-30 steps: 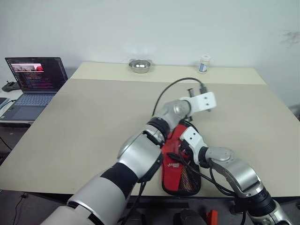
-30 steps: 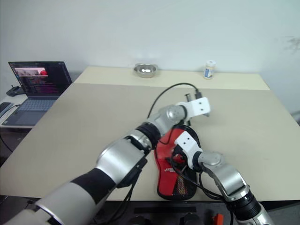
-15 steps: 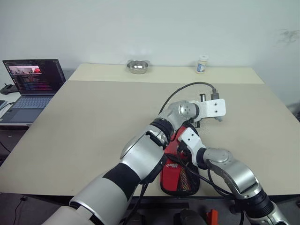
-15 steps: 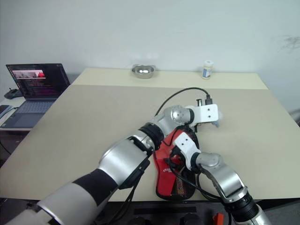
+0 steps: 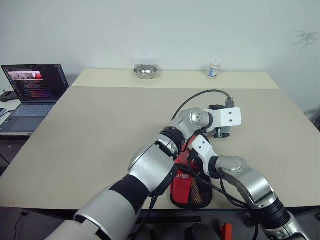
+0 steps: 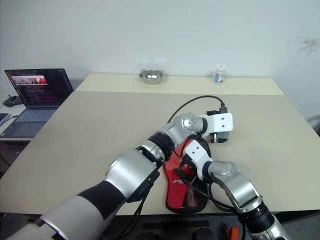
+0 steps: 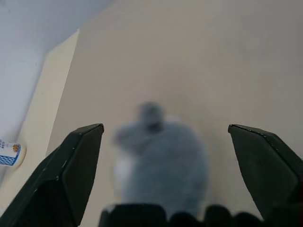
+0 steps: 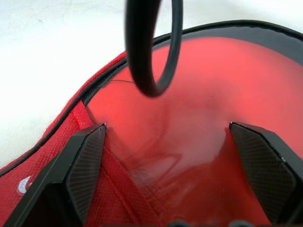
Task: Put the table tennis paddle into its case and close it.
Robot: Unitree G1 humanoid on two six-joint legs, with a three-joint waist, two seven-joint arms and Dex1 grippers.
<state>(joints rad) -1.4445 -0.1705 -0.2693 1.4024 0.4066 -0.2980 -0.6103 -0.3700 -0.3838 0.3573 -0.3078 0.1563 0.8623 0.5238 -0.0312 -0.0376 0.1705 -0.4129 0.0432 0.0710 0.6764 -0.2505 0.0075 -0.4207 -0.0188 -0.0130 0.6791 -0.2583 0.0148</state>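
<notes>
At the table's [image 5: 100, 130] near edge lies the case [image 5: 191, 187], its red fabric and mesh panel showing, with the red face of the table tennis paddle [image 8: 199, 109] inside its open mouth. The right gripper [image 8: 165, 156] sits over that opening, fingers spread wide and holding nothing. Just beyond, the left gripper [image 7: 165, 156] hovers above a grey-blue object, jaws wide apart and empty. At the far edge stand a metal bowl [image 5: 146, 71] and a small white bottle [image 5: 214, 68]; a laptop [image 5: 31, 92] sits off to the left.
</notes>
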